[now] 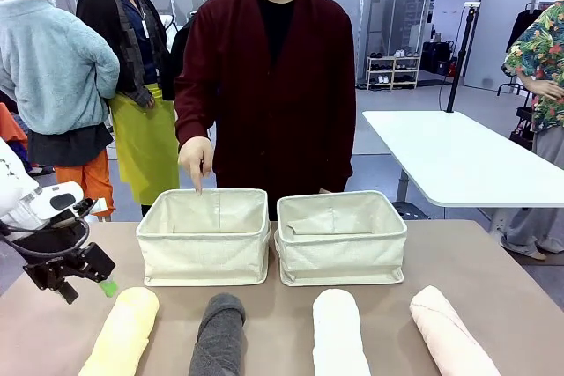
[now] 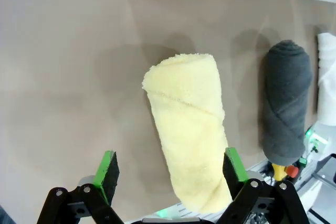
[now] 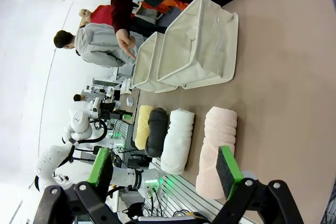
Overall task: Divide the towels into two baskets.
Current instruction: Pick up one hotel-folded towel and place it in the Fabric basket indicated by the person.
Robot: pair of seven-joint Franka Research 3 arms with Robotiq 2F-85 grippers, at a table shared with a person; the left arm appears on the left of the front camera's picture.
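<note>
The left pincer (image 2: 170, 169) is released, its pads spread wide over one end of the yellow towel (image 2: 186, 124). The right pincer (image 3: 164, 167) is also released and holds nothing. The yellow towel, grey towel (image 1: 218, 332), white towel (image 1: 339, 332) and pink towel (image 1: 449, 332) lie side by side on the surface (image 1: 502, 270), just before the left basket (image 1: 203, 248) and right basket (image 1: 342, 253). A person's hand (image 1: 196, 160) points down at the left basket.

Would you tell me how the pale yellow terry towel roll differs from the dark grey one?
The pale yellow terry roll is light-coloured; the dark grey terry roll is dark. The yellow roll lies outermost, below the open left gripper; the grey roll lies next inward. Both lie rolled on the table.
</note>
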